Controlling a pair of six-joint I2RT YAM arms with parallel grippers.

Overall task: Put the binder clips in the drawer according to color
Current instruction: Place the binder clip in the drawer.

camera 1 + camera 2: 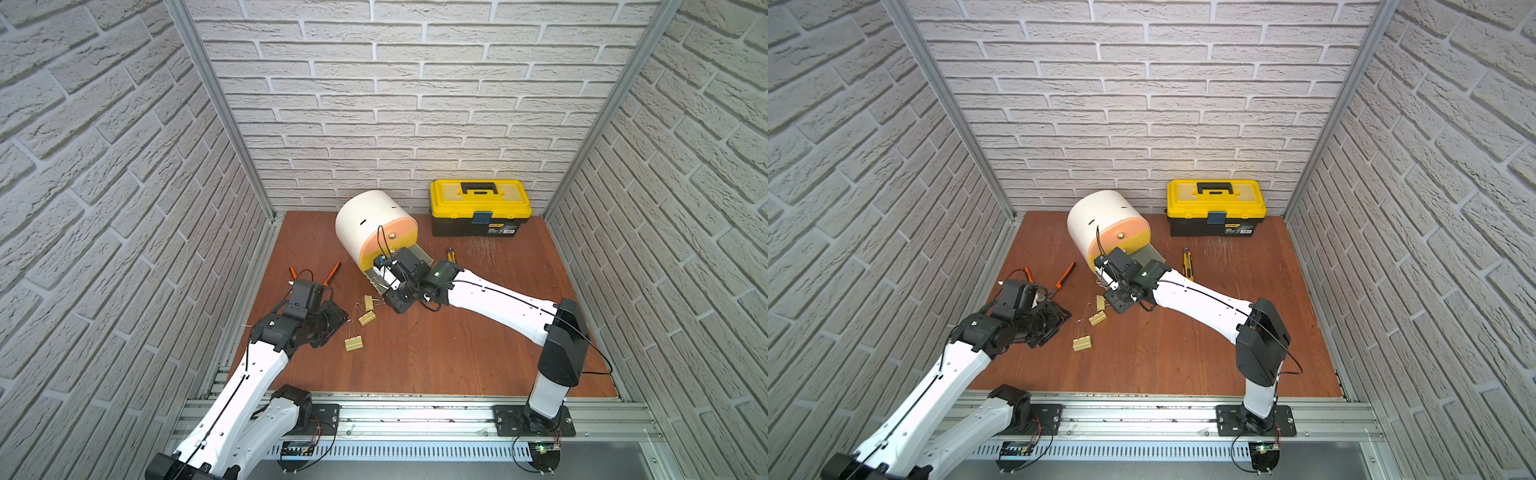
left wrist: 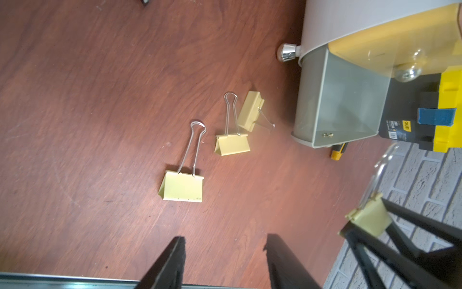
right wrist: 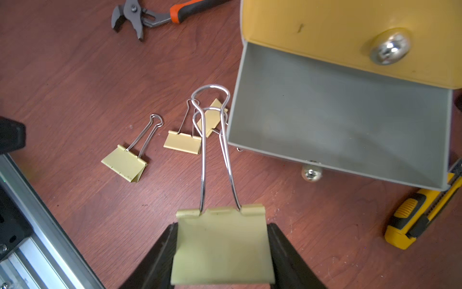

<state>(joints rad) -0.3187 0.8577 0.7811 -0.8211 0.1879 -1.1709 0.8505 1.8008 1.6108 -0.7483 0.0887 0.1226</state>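
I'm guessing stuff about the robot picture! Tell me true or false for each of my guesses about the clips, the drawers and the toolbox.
1. The right pincer holds a pale yellow binder clip. True.
2. Three yellow clips lie on the table. True.
3. The open grey drawer is full of clips. False: it looks empty.
4. The left pincer grips a clip. False: it is open, holding nothing.
5. The toolbox lid is open. False: it is shut.

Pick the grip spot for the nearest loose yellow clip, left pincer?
Take the nearest yellow clip by its folded body, across the two sloping faces, coming straight down. It lies flat on the table with wire handles pointing away, thin and springy. The left pincer is open and empty.
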